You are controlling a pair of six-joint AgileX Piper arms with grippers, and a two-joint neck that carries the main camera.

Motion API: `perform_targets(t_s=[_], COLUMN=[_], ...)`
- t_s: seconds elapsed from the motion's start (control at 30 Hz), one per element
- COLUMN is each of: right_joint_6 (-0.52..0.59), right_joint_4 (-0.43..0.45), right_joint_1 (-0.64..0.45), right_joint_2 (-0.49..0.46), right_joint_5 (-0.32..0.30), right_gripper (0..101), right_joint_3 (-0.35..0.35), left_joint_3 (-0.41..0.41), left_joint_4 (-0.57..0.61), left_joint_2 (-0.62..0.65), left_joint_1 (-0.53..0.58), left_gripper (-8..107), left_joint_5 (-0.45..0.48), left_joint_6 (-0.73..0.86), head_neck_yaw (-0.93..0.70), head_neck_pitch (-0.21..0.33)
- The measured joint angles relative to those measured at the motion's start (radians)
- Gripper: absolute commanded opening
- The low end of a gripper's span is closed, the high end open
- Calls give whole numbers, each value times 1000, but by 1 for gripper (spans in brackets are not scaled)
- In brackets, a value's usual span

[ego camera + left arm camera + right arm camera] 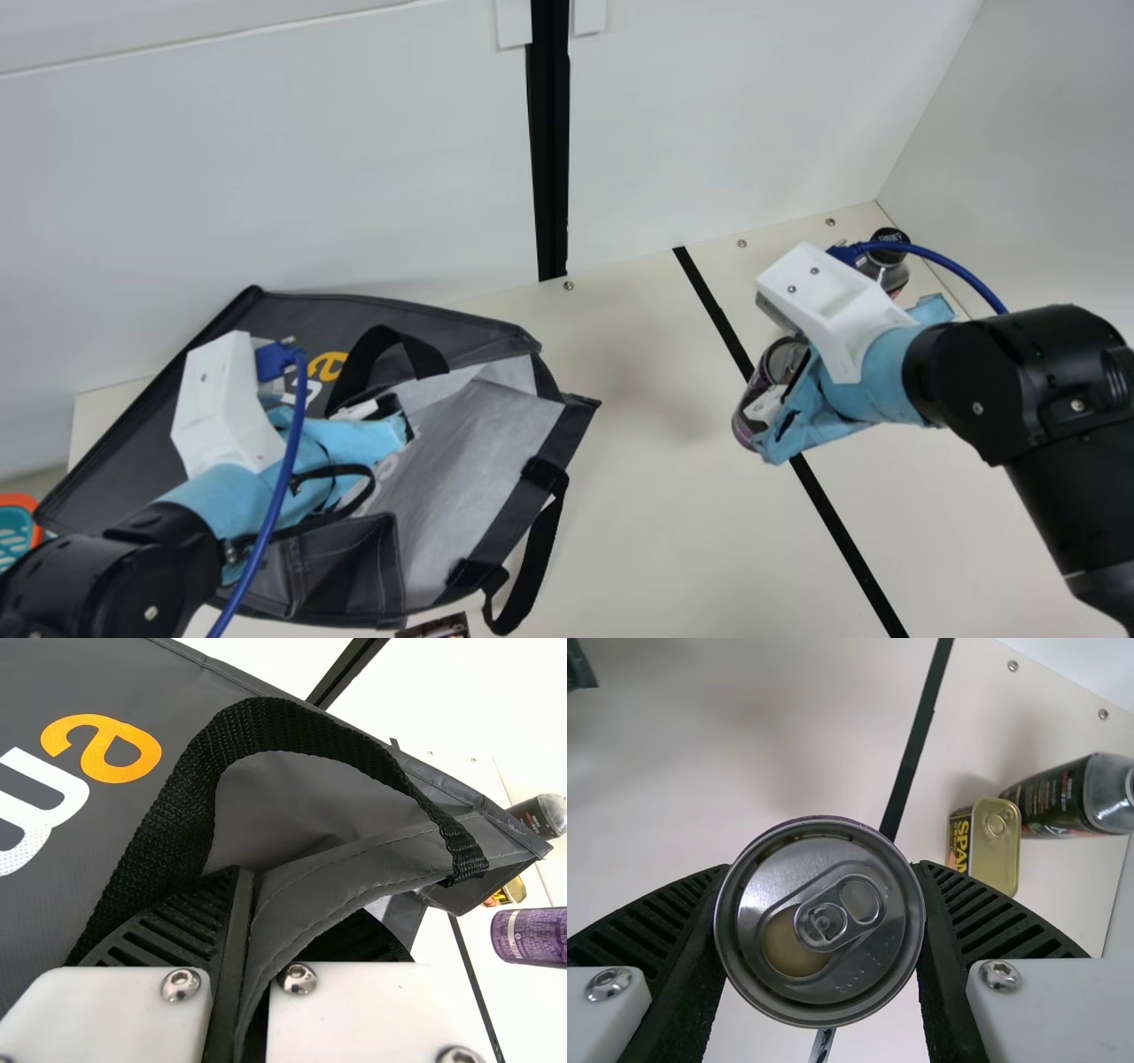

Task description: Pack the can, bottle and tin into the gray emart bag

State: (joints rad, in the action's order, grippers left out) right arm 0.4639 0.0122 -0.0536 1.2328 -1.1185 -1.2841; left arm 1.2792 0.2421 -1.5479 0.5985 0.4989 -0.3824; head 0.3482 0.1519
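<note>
In your right gripper (772,397), the jaws pinched a purple can (873,970), its silver top round and tabbed; your left gripper's (390,418) jaws pinched the gray bag (478,470) by its edge.

Orange-and-teal object (13,530), black stripe (847,542)

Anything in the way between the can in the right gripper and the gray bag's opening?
Nothing visible stands between the can and the gray bag; only the bag's own edge nearest the can may need clearing.
</note>
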Motion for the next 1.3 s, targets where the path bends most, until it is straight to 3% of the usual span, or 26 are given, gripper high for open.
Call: perform_targets(t_s=[0.8,1.3], right_joint_6=[-56,-64], right_joint_4=[-12,-79], right_joint_1=[216,294], right_joint_2=[-12,-20], right_joint_5=[-29,-26], right_gripper=[0,0], right_joint_3=[11,15], left_joint_3=[0,0], left_joint_4=[0,0], left_joint_2=[0,0], left_joint_1=[0,0], left_gripper=[10,10], left_joint_5=[0,0], left_joint_6=[0,0], head_neck_yaw=[0,0], head_neck_pitch=[0,0])
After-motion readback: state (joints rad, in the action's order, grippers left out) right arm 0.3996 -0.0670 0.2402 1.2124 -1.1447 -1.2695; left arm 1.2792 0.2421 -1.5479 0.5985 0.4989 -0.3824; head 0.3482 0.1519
